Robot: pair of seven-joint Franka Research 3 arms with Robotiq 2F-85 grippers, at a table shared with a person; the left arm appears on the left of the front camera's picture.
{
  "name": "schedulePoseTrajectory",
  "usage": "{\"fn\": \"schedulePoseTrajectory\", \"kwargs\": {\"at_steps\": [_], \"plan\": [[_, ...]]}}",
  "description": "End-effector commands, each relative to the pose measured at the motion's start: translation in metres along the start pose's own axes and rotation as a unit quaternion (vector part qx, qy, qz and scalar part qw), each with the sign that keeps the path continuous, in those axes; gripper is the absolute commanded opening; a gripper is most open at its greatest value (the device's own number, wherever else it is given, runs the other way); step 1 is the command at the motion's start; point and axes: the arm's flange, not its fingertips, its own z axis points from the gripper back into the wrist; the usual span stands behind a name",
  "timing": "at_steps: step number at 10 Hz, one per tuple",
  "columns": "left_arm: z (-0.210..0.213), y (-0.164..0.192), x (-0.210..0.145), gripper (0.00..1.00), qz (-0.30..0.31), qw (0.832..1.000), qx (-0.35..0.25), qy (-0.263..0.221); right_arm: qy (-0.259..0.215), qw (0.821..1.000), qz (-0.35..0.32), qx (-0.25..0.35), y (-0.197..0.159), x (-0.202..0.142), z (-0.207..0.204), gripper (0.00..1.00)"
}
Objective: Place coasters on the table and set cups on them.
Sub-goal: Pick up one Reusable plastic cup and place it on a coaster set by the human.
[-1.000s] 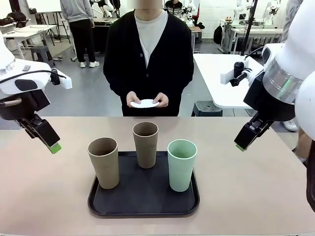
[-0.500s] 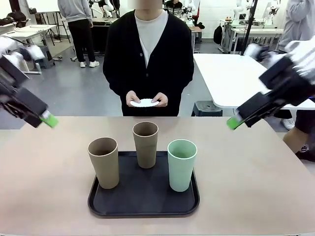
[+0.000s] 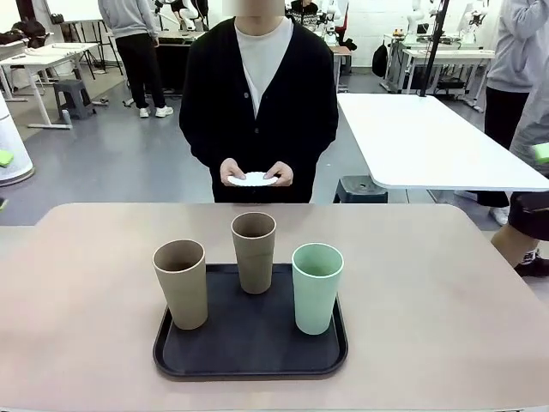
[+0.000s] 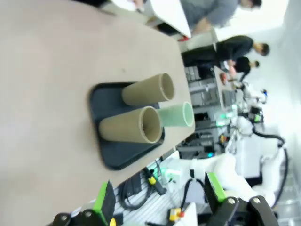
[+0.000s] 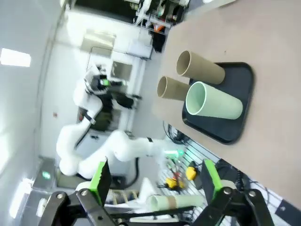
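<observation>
Left gripper [image 4: 160, 197]: seen from its own wrist camera, jaws wide apart, nothing between the green pads, held high and well off the table [image 3: 446, 300]. On the black tray [image 3: 249, 356], taken left to right, stand a tan cup [image 3: 181, 283], a second tan cup [image 3: 254, 251] set farther back, and the mint green cup [image 3: 316, 287]. All three are upright, close set but apart. None rests on a coaster. The coasters [image 3: 252, 180] are off the table, held as a thin white stack between the person's right hand [image 3: 232, 172] and left hand [image 3: 280, 174] at the far edge. Right gripper [image 5: 155, 179]: likewise wide open and empty, high and clear of the table.

Hazards noted:
- The cups are tall and narrow-based. A finger brushing a rim, or a grip taken high, could tip one into its neighbour.
- The rear tan cup sits behind the gap between the two front ones. A reach from the robot's side risks clipping either.
- The coasters are thin. A pinch at the stack may take several at once, and one laid flat would be hard to lift.
- A light coaster may slide under a descending cup, leaving it off-centre.
- Both arms converging on the tray could foul each other.
</observation>
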Motion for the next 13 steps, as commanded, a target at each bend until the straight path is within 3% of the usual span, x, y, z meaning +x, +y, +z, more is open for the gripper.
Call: {"fn": "schedulePoseTrajectory", "kwargs": {"at_steps": [1,3,5,10,13], "plan": [[0.008,0.019,0.015,1.00,0.066,0.998,0.008,-0.009,-0.016,0.999,-0.046,0.006,-0.025,-0.012,0.000,1.00],[0.031,0.044,0.009,1.00,0.103,0.994,-0.004,-0.023,-0.014,0.997,-0.077,0.004,-0.047,-0.016,0.019,1.00],[0.020,0.039,0.008,1.00,0.103,0.994,-0.009,-0.031,-0.011,0.995,-0.101,0.001,-0.066,-0.011,0.025,1.00],[-0.003,0.019,0.000,1.00,0.089,0.996,0.017,-0.010,-0.014,0.994,-0.104,-0.015,-0.066,-0.014,0.030,1.00],[0.009,0.031,0.005,1.00,0.091,0.996,0.003,-0.020,-0.006,0.992,-0.121,-0.015,-0.074,-0.015,0.024,1.00]]}}
